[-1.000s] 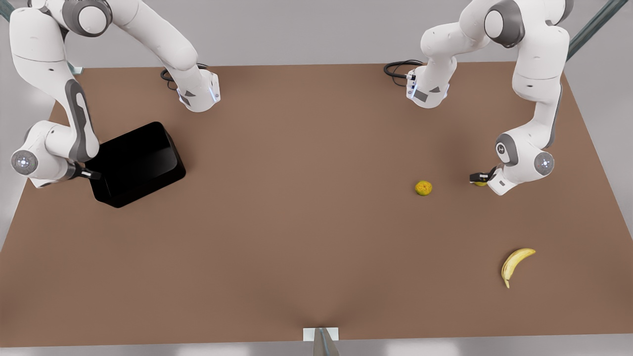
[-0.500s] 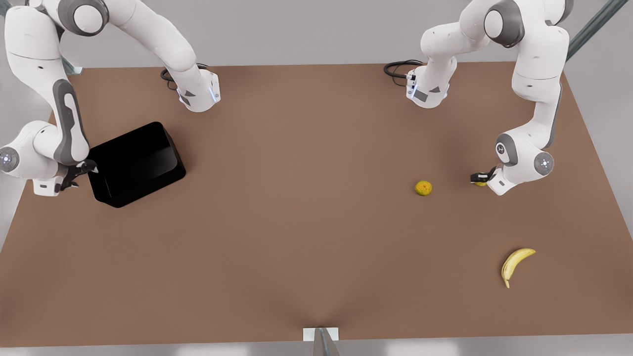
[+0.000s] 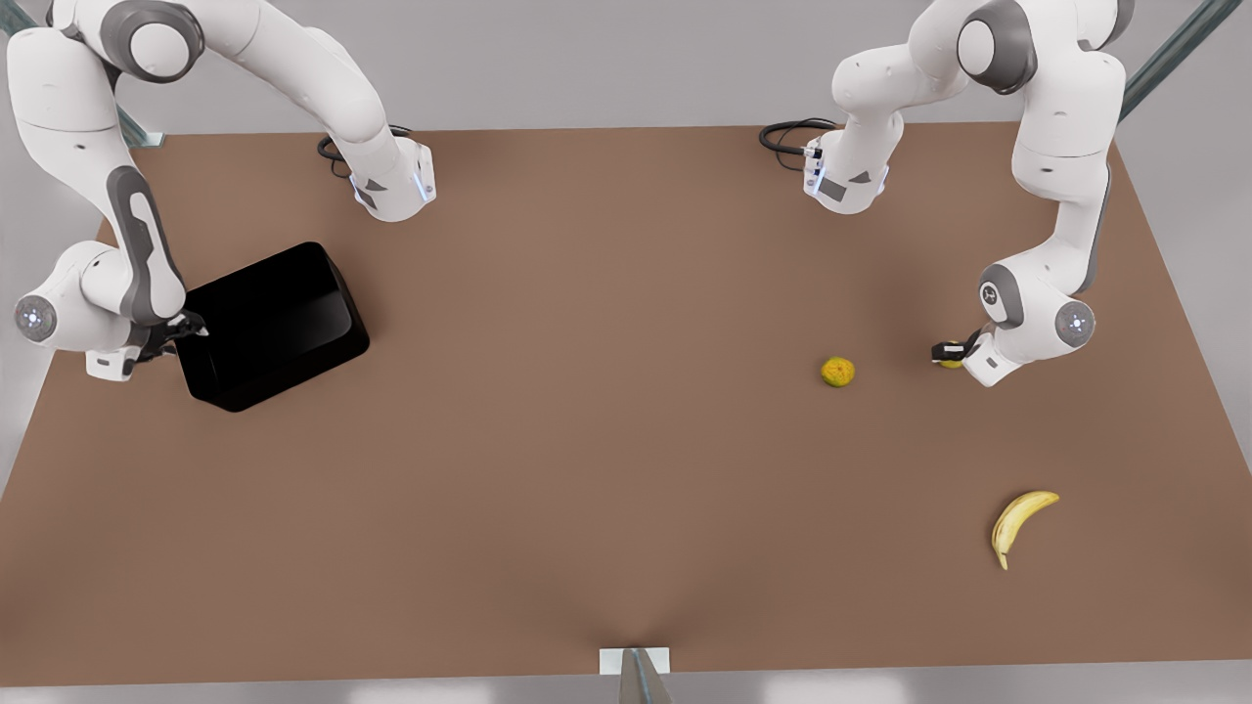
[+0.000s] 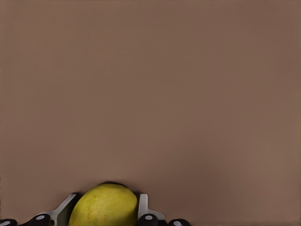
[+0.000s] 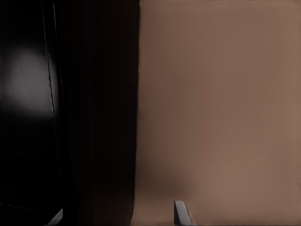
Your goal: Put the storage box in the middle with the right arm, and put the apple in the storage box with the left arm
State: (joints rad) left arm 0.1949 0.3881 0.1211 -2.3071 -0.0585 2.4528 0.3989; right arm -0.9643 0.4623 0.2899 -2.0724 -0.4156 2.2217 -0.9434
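The right gripper straddles the near wall of the storage box with its 2 fingers apart, the table middle lying toward the front view's right, while the left gripper clasps the apple far opposite.

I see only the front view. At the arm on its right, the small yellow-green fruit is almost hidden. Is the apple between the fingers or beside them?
Observer: Between them. In the left wrist view the apple sits inside the left gripper, and the fingers lie against its two sides.
Operator: Thank you. And the arm at the black box, where are its fingers?
Observer: In the right wrist view the right gripper stands astride one wall of the storage box. One of the fingers is outside over the bare table, the other is inside the box, and they are open, not pressed on the wall.
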